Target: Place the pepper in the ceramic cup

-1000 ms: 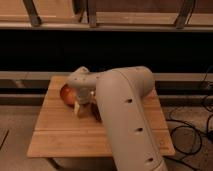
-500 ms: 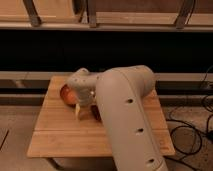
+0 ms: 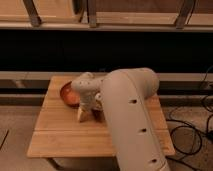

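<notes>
Arm [image 3: 131, 117] fills the centre and lower right of the frame: a big pale housing that reaches up and left across the wooden worktop [image 3: 62, 136]. The wrist turns downward over the upper middle of the worktop. The end effector [image 3: 83, 116] points straight down, its tip at or very near the wood, just below and right of the orange-brown bowl [image 3: 69, 95]. Spread or pressed together: can't tell from where I stand, and can't tell if it's carrying anything.

The bowl sits at the upper left of the worktop, with the wrist covering its right side.

There's a small dark reddish shape [image 3: 98, 115] just right of the end effector, tucked against the arm housing. Might be the pepper, might be shadow; can't tell. No read on the ceramic cup, since the arm hides the middle of the worktop.

Black cables [image 3: 192, 131] lie on the floor at the right edge. Shelf rails [image 3: 100, 20] run across the top of the frame, with a dark band under them.
</notes>
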Robot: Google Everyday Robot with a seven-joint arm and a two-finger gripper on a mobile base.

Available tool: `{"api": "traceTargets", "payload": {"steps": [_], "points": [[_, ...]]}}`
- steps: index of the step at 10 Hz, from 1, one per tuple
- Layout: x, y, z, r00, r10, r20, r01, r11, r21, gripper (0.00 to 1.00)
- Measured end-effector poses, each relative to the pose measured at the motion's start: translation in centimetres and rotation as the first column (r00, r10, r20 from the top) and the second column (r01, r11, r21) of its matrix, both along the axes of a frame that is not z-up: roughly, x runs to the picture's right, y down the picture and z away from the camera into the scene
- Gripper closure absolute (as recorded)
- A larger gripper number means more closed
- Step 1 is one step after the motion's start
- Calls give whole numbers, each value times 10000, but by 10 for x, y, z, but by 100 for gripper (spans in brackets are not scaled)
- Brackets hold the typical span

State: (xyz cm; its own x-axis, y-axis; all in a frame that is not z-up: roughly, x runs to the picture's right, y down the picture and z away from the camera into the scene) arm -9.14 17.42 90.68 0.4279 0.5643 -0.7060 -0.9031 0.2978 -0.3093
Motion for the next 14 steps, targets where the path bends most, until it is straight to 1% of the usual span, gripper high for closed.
{"api": "traceTargets", "payload": {"steps": [2, 3, 4, 5, 6, 7, 8, 9, 10, 11, 12, 13, 14], "points": [[2, -2, 6, 10000, 5, 32, -6, 9999, 135, 40], [1, -8, 5, 9999, -89, 86, 86, 9994, 340, 50], [-3, -17, -1, 9996, -231, 138, 222, 9978, 620, 62], [-8, -22, -6, 9992, -343, 195, 327, 9964, 777, 70], [-16, -26, -13, 9983, -517, 279, 489, 9944, 937, 82], [-21, -26, -18, 9977, -600, 315, 567, 9937, 965, 92], [-25, -25, -20, 9975, -626, 336, 591, 9937, 952, 98], [-29, -24, -22, 9972, -640, 389, 600, 9936, 961, 100], [-36, -28, -25, 9964, -689, 484, 634, 9922, 1075, 100], [-43, -39, -28, 9950, -825, 569, 741, 9878, 1369, 100], [-50, -58, -33, 9927, -1067, 558, 945, 9776, 1879, 100], [-52, -82, -40, 9900, -1370, 336, 1245, 9608, 2477, 100], [-44, -112, -50, 9868, -1612, -156, 1580, 9372, 3110, 100]]}}
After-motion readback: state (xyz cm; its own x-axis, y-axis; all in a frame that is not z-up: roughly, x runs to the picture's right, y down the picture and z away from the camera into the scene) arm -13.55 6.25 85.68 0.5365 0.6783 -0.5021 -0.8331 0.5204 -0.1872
